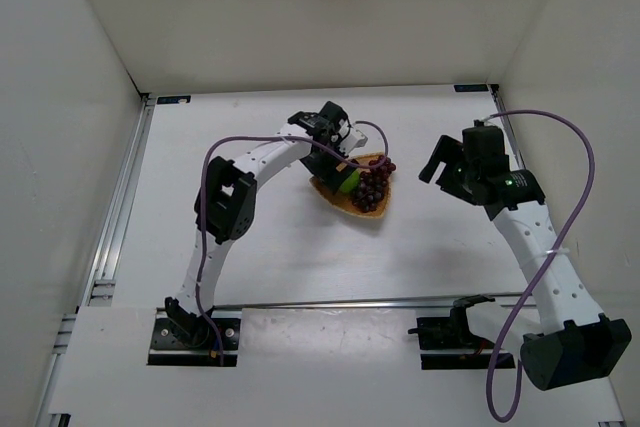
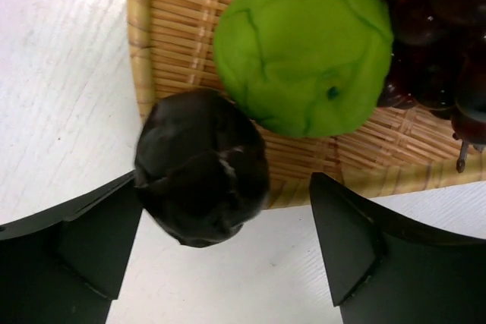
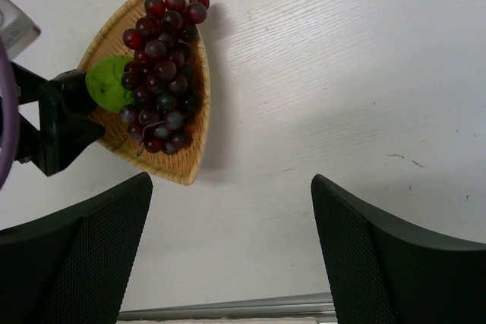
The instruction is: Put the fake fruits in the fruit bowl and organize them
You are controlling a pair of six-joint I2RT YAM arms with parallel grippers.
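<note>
A: How is the left arm (image 1: 228,197) set?

B: It reaches out from its base, bends at the elbow and swings toward the right. The left hand (image 2: 225,187) points down over the near-left edge of the fruit bowl (image 2: 175,28). Its fingers stand wide apart and grip nothing.

A: Where is the plum?

B: The plum (image 2: 201,176) sits between those fingers. It is close against the finger (image 2: 91,240) at the left of the wrist view, with a clear gap to the other one. It lies on the bowl's rim, partly hanging over the white surface (image 2: 53,73). It is round, dark purple-black, with dull, creased skin.

A: And the other fruits?

B: Just beyond the plum from the hand, the apple (image 2: 304,43) lies in the bowl. It is bright green with a small dark dimple. Past it and to the right is the grape bunch (image 3: 163,73), dark red and glossy, lying along that side of the bowl.

A: What about the right arm?

B: The right arm (image 1: 545,257) is raised. The right hand (image 3: 229,187) hangs above bare surface, fingers spread wide and empty. The bowl lies ahead of it and off to its left, well apart.
</note>
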